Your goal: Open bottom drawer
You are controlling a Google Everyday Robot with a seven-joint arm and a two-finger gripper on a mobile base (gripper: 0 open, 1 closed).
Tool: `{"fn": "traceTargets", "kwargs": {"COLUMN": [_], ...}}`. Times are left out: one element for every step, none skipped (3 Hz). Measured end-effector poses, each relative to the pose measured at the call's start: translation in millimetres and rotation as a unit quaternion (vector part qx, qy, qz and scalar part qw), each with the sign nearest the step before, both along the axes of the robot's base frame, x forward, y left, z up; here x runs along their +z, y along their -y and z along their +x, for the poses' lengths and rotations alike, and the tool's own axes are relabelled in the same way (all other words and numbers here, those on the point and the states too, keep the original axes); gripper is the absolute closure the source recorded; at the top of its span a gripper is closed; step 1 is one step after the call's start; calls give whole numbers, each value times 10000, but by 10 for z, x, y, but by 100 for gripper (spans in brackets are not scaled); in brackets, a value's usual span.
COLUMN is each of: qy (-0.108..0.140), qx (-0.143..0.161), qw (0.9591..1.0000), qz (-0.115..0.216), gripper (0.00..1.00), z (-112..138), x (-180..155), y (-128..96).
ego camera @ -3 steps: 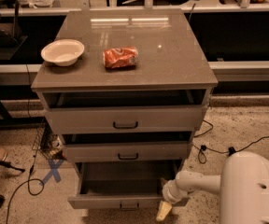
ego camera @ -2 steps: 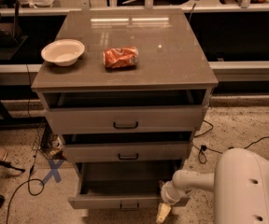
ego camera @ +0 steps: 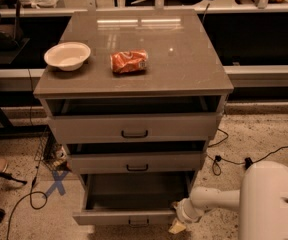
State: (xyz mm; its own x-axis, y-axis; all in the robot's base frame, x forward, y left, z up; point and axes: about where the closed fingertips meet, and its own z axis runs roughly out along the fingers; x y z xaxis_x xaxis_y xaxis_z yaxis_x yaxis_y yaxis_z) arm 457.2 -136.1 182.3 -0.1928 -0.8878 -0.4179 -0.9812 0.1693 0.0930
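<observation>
The bottom drawer (ego camera: 129,217) of the grey-beige cabinet is pulled well out, showing its plain grey inside; its small black bar handle sits at the lower edge of the view. My gripper (ego camera: 178,226) is at the drawer's front right corner, low by the floor, on the end of my white arm (ego camera: 211,200). The middle drawer (ego camera: 136,162) and top drawer (ego camera: 132,128) above it stand slightly out.
A white bowl (ego camera: 67,55) and a crushed orange can (ego camera: 129,61) lie on the cabinet top (ego camera: 184,64). Cables run over the speckled floor on both sides. A blue X (ego camera: 57,183) is taped on the floor at left. Desks stand behind.
My arm and body have shifted slightly to the right. The bottom drawer stays pulled out about the same.
</observation>
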Motion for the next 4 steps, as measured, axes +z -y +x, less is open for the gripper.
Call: {"fn": "traceTargets", "kwargs": {"qy": [35,16,-19,-33], "qx": [-128,-218,-356,-353], "qw": [9999,9998,9993,9993], "qz": [0,38,96,100], "gripper": [64,95,100,82], "z": [-175,-305,-506,-521], "x": [82,92,80,71], "y": [81,131,210,203]}}
